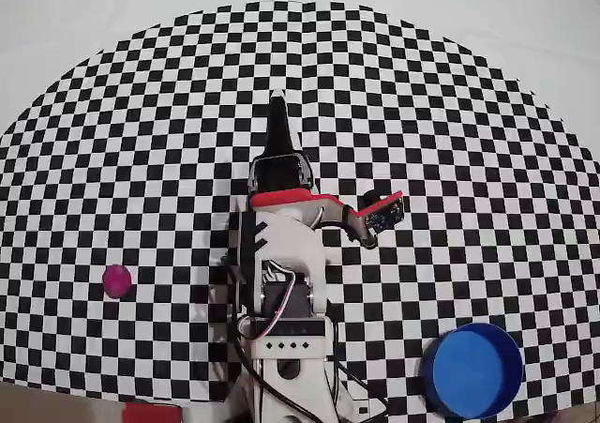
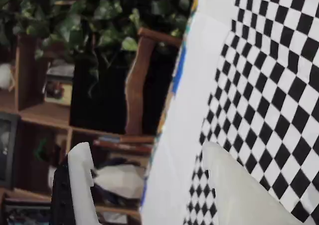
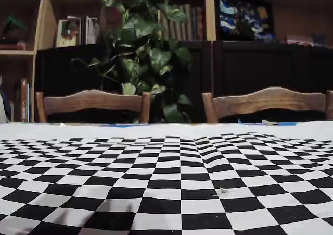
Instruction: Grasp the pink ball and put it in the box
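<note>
Magenta-pink ball [image 1: 116, 279], bright blue box [image 1: 474, 370], black-and-white checkered cloth [image 1: 450, 160], seemingly white fingers [image 2: 82, 185], green plant [image 3: 148, 52]

Two wooden chairs [image 3: 92, 103], a leafy plant [image 3: 148, 52] and bookshelves [image 3: 208, 11] stand behind the checkered table [image 3: 166, 177].

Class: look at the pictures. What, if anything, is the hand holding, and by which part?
Nothing. The hand is open and empty in the wrist view; the ball lies apart on the cloth in the overhead view.
</note>
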Motion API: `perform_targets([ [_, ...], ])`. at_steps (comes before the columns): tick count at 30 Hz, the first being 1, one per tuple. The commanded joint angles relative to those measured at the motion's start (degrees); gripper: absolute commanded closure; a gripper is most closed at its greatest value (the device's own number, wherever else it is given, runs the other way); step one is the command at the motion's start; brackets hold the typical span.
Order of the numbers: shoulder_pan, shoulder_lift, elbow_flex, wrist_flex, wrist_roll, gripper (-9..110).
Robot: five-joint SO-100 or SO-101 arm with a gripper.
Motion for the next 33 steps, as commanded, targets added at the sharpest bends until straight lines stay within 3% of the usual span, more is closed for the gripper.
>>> perform_targets([
  [1, 0.4, -0.2, 0.4, -0.9, -4.3, 76],
  [21, 0.9, -1.6, 0.4, 1.4, -59.2, 77],
  [26, 1.1, -1.7, 0.4, 0.7, -68.4, 76],
  [33, 0.8, -1.6, 0.4, -0.5, -71.4, 76],
])
